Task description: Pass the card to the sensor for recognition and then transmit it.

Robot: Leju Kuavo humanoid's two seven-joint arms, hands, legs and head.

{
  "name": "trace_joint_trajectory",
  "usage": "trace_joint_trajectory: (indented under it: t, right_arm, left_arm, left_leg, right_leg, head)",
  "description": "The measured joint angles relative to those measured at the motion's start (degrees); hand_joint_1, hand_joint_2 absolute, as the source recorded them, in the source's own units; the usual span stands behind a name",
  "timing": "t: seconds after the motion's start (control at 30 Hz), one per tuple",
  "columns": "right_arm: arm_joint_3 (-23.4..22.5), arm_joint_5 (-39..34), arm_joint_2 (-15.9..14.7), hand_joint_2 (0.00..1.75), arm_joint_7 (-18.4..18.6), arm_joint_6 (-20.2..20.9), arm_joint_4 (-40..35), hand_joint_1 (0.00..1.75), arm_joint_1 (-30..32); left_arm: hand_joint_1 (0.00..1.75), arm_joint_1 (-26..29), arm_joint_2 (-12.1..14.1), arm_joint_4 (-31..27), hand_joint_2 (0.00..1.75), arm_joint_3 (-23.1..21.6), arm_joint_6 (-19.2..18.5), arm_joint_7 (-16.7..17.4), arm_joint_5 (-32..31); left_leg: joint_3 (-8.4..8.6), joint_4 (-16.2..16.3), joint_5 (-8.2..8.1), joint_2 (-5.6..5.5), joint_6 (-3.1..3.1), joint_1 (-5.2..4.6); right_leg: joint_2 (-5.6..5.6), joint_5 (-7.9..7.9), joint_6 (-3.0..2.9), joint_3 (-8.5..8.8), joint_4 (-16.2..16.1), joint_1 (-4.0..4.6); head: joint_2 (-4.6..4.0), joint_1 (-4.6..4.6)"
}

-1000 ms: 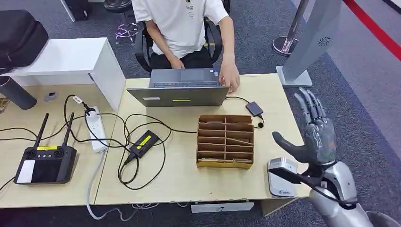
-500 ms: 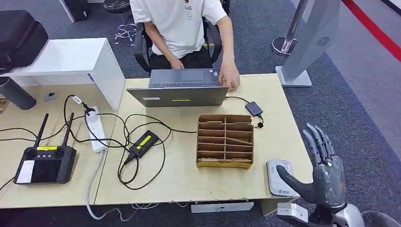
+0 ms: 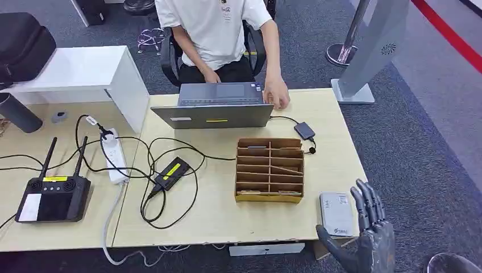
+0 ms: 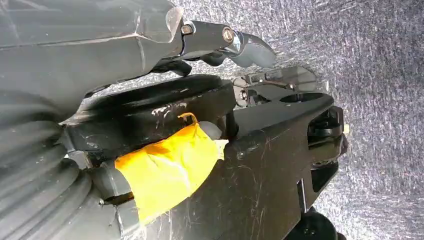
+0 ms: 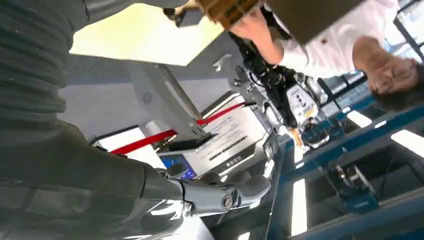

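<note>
Dropping since a second ago, the right hand now hangs off the table's near right corner, fingers spread wide, empty, pointing up, thumb out left. Just left lies the sensor. Left hand: fingers open.

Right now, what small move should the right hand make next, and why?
Probably reach up and forward to the cardboard organizer: the right hand is open and empty, low beside the card reader at the table's edge, so a card must be fetched first.
</note>
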Motion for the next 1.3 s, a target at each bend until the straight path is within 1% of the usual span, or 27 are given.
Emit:
trace_joint_trajectory:
  t: [0.13, 0.23, 0.33, 0.43, 0.6, 0.67, 0.7, 0.77, 0.83, 0.9, 0.93, 1.0, 1.03, 1.1, 1.17, 1.3]
  right_arm:
    - [0.8, 7.5, 3.4, 1.75, 0.5, -0.1, 4.4, 0.00, -0.7]
    - [-0.3, 15.6, 6.5, 1.75, -0.7, -0.1, 7.1, 0.00, -1.2]
    - [-0.9, 18.4, 9.3, 1.75, -1.5, -0.1, 9.8, 0.00, -1.8]
    - [-1.1, 20.6, 11.2, 1.75, -1.4, -0.1, 11.7, 0.00, -2.5]
    - [-1.4, 25.6, 13.4, 1.75, 0.4, -0.1, 13.4, 0.00, -3.2]
    - [-1.6, 29.9, 14.0, 1.75, 3.1, -0.1, 13.5, 0.00, -3.6]
    - [-1.6, 32.3, 14.2, 1.75, 5.0, -0.1, 13.5, 0.00, -4.0]
    - [-0.8, 36.3, 14.1, 1.75, 10.5, -0.1, 13.3, 0.00, -5.0]
    - [1.2, 38.9, 13.7, 1.75, 16.8, -0.2, 13.1, 0.00, -6.3]
    - [3.4, 39.4, 12.5, 1.75, 20.4, -0.2, 13.1, 0.00, -8.0]
    - [4.8, 39.5, 11.6, 1.75, 23.1, -0.2, 13.1, 0.00, -9.2]
    - [8.7, 39.5, 9.2, 1.75, 30.1, -0.2, 13.6, 0.00, -12.3]
    - [10.8, 39.5, 8.2, 1.75, 32.6, -0.1, 14.0, 0.00, -13.8]
    - [13.9, 39.5, 6.9, 1.75, 34.3, -0.2, 14.6, 0.00, -15.5]
    - [16.3, 39.5, 5.9, 1.75, 35.0, -0.2, 15.1, 0.00, -16.7]
    - [19.3, 39.5, 4.9, 1.75, 36.3, -0.1, 16.1, 0.00, -18.0]
  left_arm:
    - [0.00, 0.0, 0.0, 0.0, 1.75, 0.0, 0.1, 0.2, -0.6]
    - [0.00, 0.0, 0.0, 0.0, 1.75, 0.0, 0.1, 0.7, -1.2]
    - [0.00, -0.1, -0.1, 0.0, 1.75, 0.0, 0.4, 1.7, -1.3]
    - [0.00, -0.4, -0.3, 0.0, 1.75, 0.0, 0.7, 2.4, -1.5]
    - [0.00, -0.4, -0.3, 0.0, 1.75, 0.0, 0.7, 2.8, -2.1]
    - [0.00, -0.5, -0.3, 0.0, 1.75, -0.1, 0.8, 3.2, -2.6]
    - [0.00, -0.5, -0.3, 0.0, 1.75, -0.1, 0.8, 3.5, -2.8]
    - [0.00, -0.6, -0.3, 0.0, 1.75, -0.2, 0.8, 3.7, -3.2]
    - [0.00, -0.7, -0.3, 0.0, 1.75, -0.6, 0.7, 4.1, -3.5]
    - [0.00, -0.8, -0.2, 0.0, 1.75, -1.0, 0.7, 4.3, -3.7]
    - [0.00, -0.8, -0.2, 0.0, 1.75, -1.1, 0.7, 4.4, -3.9]
    - [0.00, -1.0, -0.2, 0.0, 1.75, -1.1, 0.5, 4.7, -4.3]
    - [0.00, -1.0, -0.2, 0.0, 1.75, -1.2, 0.4, 4.8, -4.4]
    - [0.00, -1.1, -0.2, 0.0, 1.75, -1.4, 0.4, 5.0, -4.6]
    - [0.00, -1.2, -0.2, 0.0, 1.75, -1.6, 0.4, 5.3, -4.7]
    - [0.00, -1.3, -0.2, 0.0, 1.75, -2.1, 0.4, 5.6, -4.8]
  left_leg:
    - [0.01, 0.0, 0.02, 0.00, -0.02, 0.01]
    - [0.02, 0.0, 0.03, 0.00, -0.03, 0.01]
    - [0.02, 0.0, 0.03, 0.00, -0.03, 0.00]
    - [0.02, 0.0, 0.03, 0.00, -0.03, 0.00]
    - [0.01, 0.0, 0.02, 0.00, -0.03, 0.00]
    - [0.01, 0.0, 0.02, 0.00, -0.03, 0.00]
    - [0.01, 0.0, 0.03, 0.00, -0.03, 0.00]
    - [0.02, 0.0, 0.03, 0.00, -0.03, 0.00]
    - [0.03, 0.0, 0.04, 0.00, -0.04, 0.00]
    - [0.02, 0.0, 0.05, 0.00, -0.06, 0.00]
    - [0.02, 0.0, 0.05, 0.00, -0.06, 0.00]
    - [0.04, 0.0, 0.06, 0.03, -0.05, 0.00]
    - [0.04, 0.1, 0.06, 0.02, -0.04, 0.00]
    - [0.04, 0.1, 0.07, -0.01, -0.04, 0.00]
    - [0.04, 0.1, 0.07, -0.01, -0.04, 0.00]
    - [0.03, 0.1, 0.06, -0.01, -0.04, 0.00]
  right_leg:
    - [0.00, 0.00, 0.00, 0.02, 0.0, 0.00]
    - [0.00, 0.01, 0.00, 0.03, 0.0, 0.00]
    - [-0.01, 0.01, 0.00, 0.03, 0.0, 0.00]
    - [0.00, 0.01, 0.00, 0.03, 0.0, 0.00]
    - [0.00, 0.01, 0.00, 0.03, 0.0, 0.00]
    - [0.00, 0.01, 0.00, 0.03, 0.0, 0.00]
    - [0.00, 0.01, 0.00, 0.03, 0.0, 0.00]
    - [0.00, 0.01, 0.00, 0.04, 0.0, 0.00]
    - [-0.01, 0.01, 0.00, 0.05, 0.0, 0.00]
    - [0.00, 0.02, -0.01, 0.06, 0.0, 0.00]
    - [0.03, 0.03, -0.01, 0.06, 0.0, -0.01]
    - [0.03, 0.03, 0.00, 0.06, 0.0, -0.01]
    - [0.03, 0.03, 0.00, 0.06, 0.0, -0.01]
    - [0.00, 0.03, 0.00, 0.07, 0.0, -0.01]
    - [0.00, 0.03, -0.01, 0.08, 0.0, 0.00]
    - [0.00, 0.02, -0.01, 0.06, 0.0, 0.00]
  head:
    - [0.00, 0.00]
    - [0.00, 0.00]
    - [0.00, 0.00]
    - [0.00, 0.00]
    - [0.00, 0.00]
    - [0.00, 0.00]
    - [0.00, 0.00]
    - [0.00, 0.00]
    - [0.00, 0.00]
    - [0.00, 0.00]
    - [0.00, 0.00]
    - [0.00, 0.00]
    - [0.00, 0.02]
    - [0.00, 0.00]
    - [0.00, 0.00]
    - [0.00, 0.00]
